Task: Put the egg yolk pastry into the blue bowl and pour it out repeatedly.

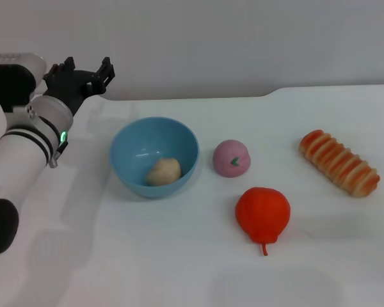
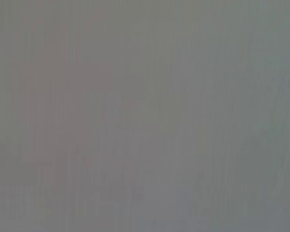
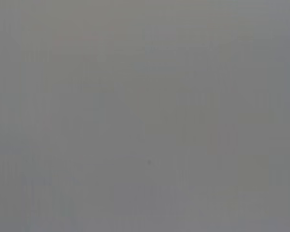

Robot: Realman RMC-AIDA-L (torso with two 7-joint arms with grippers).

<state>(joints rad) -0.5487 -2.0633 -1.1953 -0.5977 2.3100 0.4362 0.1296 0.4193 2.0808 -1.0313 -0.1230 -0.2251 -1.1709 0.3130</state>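
Egg yolk pastry (image 1: 163, 171): small matte beige-tan lump, lying loose on floor of round glossy light-blue bowl (image 1: 129, 135), toward near wall; placement half of cycle judged complete, pouring next. Left gripper (image 1: 86, 75): black, raised behind and left of bowl, well apart, fingers spread, holding nothing; pointing past bowl toward back wall. Right gripper: not visible. Nearby on white table (image 1: 179, 268): pink domed ball (image 1: 232, 158), red pear-shaped fruit (image 1: 262, 213), orange-striped bread roll (image 1: 339, 163).

Lab-like setup, bare white table (image 1: 179, 268), blank wall (image 1: 211, 38)
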